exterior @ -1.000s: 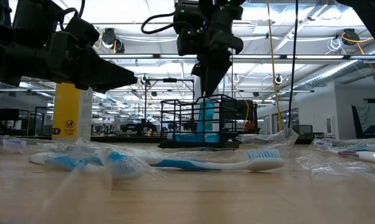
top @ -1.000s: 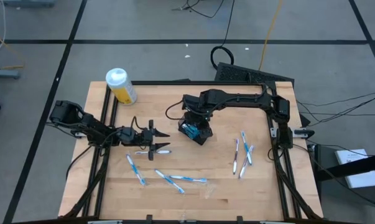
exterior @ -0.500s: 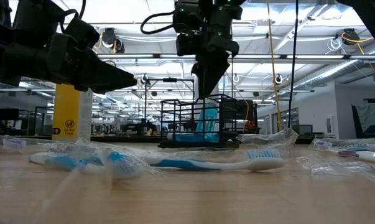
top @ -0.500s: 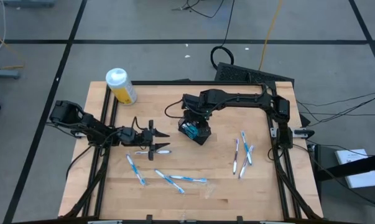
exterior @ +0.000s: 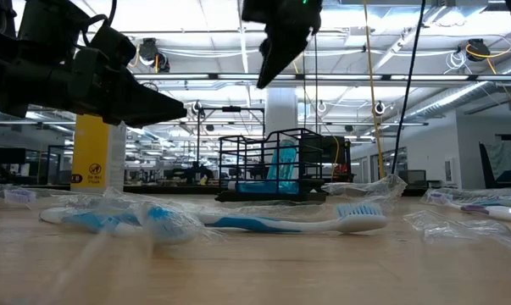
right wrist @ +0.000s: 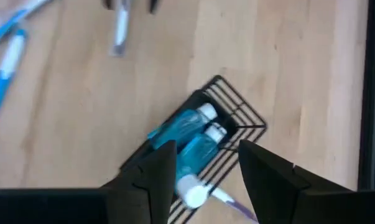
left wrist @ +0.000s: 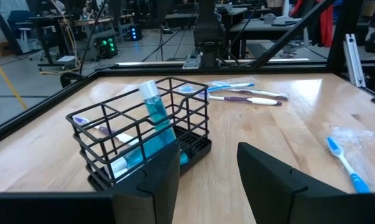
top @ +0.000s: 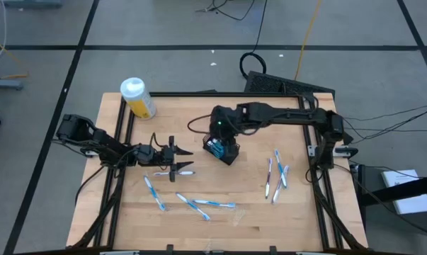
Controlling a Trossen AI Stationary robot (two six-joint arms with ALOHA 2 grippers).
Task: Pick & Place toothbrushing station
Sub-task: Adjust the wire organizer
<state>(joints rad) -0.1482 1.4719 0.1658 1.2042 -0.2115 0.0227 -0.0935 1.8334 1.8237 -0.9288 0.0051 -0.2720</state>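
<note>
Black wire-mesh basket [top: 221, 149] near the middle of the wooden table [top: 298, 212], standing upright, holding three teal tubes [right wrist: 193, 140] with white caps that lean side by side in one compartment; also something white with a purple tip poking from the basket's far end in the right wrist view, too small to name. Directly above the basket, well clear of its rim in the low view, right gripper [exterior: 276, 52], fingers [right wrist: 268, 177] spread apart with nothing between them. Off to the left side of the table, left gripper [top: 176, 161], hovering low over the wood and facing the basket, fingers [left wrist: 271, 180] likewise parted and holding nothing. Just beside that gripper, one wrapped toothbrush [top: 174, 172] lying flat. Further toward the front edge, three more white-and-blue toothbrushes [top: 199, 205]: one angled alone at the left, two crossing each other near the centre. On the right side of the table, a loose cluster of three toothbrushes [top: 276, 176], lying roughly parallel and partly overlapping. Near the front edge, a scrap of clear plastic wrap [top: 239, 217]. At the far left corner of the table, one yellow bottle [top: 137, 98] with a white cap, upright, well apart from the basket. In the low view, one blue-handled toothbrush [exterior: 297, 222] lying in front of the basket, clear wrap crumpled around it.
</note>
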